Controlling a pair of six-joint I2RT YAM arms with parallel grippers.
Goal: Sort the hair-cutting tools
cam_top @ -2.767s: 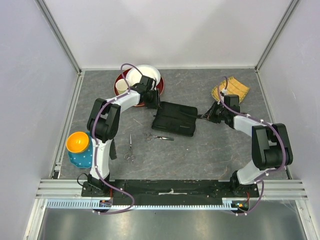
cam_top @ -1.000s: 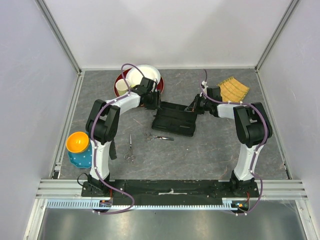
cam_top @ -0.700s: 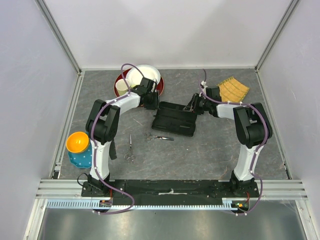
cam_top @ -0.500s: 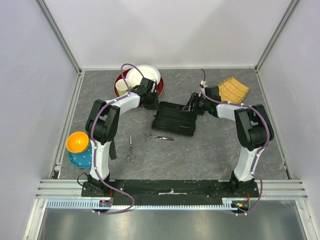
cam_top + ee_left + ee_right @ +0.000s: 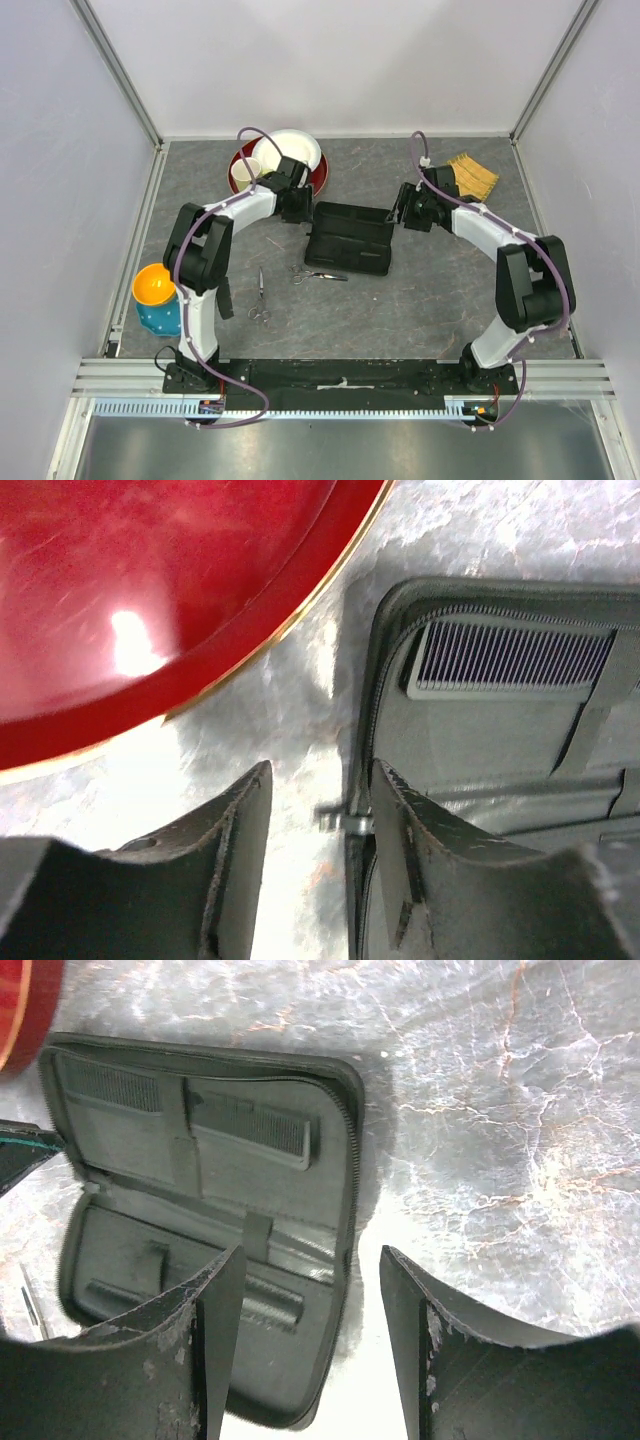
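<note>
The black case (image 5: pixel 350 238) lies open on the table. Two black combs sit in its upper sleeves, one (image 5: pixel 110 1085) on the left and one (image 5: pixel 255 1125) beside it; the left wrist view shows a comb (image 5: pixel 510 655) too. Two pairs of silver scissors (image 5: pixel 318 275) (image 5: pixel 259 297) lie on the table in front of the case. My left gripper (image 5: pixel 300 207) (image 5: pixel 320 790) is open, with the case's left edge and zip pull between its fingers. My right gripper (image 5: pixel 402 215) (image 5: pixel 312 1260) hangs open over the case's right edge, holding nothing.
A red plate (image 5: pixel 322 176) (image 5: pixel 150 600) with a white bowl (image 5: pixel 290 150) and a cup (image 5: pixel 242 175) stands just behind the left gripper. An orange bowl (image 5: pixel 156 284) sits at the left edge. A yellow mat (image 5: pixel 472 176) lies at the back right.
My right gripper has opened and risen a little over the case's far corner. The case has shifted a little. The left gripper stays at the case's left edge.
</note>
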